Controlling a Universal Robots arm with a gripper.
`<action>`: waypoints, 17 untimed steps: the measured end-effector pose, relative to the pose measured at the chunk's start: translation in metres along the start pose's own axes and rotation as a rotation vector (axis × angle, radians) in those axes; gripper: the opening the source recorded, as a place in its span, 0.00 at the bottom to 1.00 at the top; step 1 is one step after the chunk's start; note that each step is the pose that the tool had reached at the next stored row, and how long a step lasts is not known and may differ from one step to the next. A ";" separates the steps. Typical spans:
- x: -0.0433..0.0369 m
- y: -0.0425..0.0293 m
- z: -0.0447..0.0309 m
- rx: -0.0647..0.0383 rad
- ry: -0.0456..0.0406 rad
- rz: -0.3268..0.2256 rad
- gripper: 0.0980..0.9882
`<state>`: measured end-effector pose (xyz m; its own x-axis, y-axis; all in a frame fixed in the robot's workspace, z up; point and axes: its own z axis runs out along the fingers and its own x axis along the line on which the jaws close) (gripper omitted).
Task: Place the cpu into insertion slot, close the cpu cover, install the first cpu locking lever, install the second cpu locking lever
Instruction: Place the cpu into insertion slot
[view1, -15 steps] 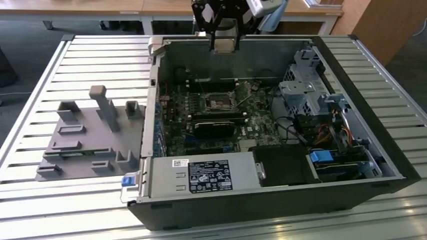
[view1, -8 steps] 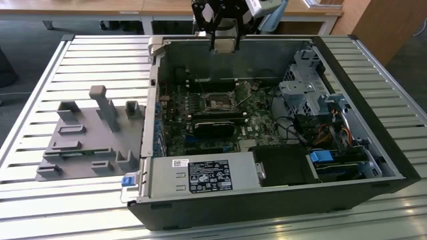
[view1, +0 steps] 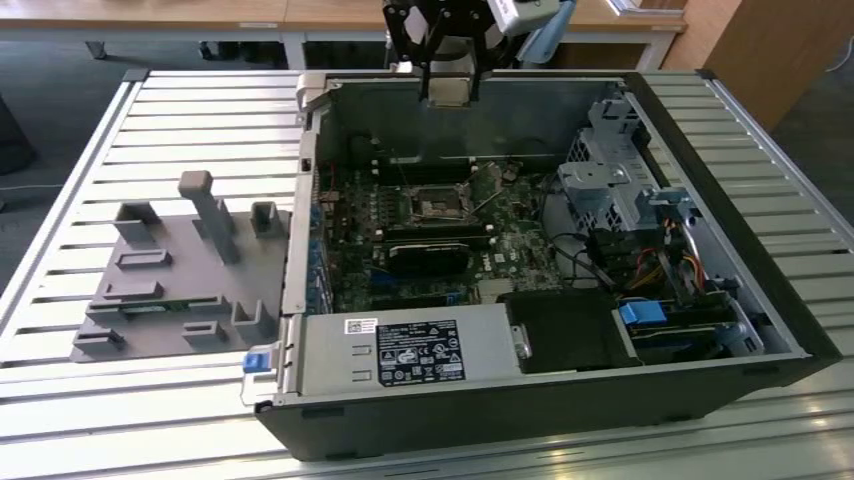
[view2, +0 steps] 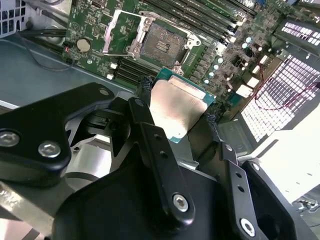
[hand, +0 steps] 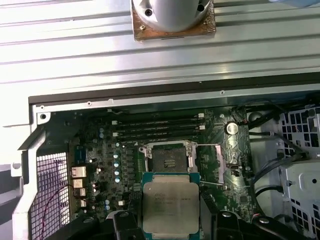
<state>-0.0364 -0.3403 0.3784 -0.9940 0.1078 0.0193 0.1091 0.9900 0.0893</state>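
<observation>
My gripper hangs above the inside of the open computer case. It is shut on the cpu, a flat square chip with a silver-grey top, gripped by two opposite edges between black fingers. In the first wrist view the cpu sits just short of the insertion slot, well above the board. The insertion slot is a bare dark square socket on the green board. The cpu cover, a silver frame, is swung open beside the socket.
Inside the case lie long memory slots, a black module, a labelled power supply and a metal drive cage with cables. A grey parts fixture stands on the slatted table at the exterior view's left.
</observation>
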 end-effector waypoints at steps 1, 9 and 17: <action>0.0000 0.0000 0.0000 0.000 -0.0007 0.008 0.50; 0.0000 0.0000 0.0003 0.000 -0.0066 0.071 0.50; 0.0000 0.0000 0.0004 0.000 -0.0117 0.127 0.50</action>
<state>-0.0364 -0.3403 0.3780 -0.9721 0.2338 0.0189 0.2345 0.9682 0.0867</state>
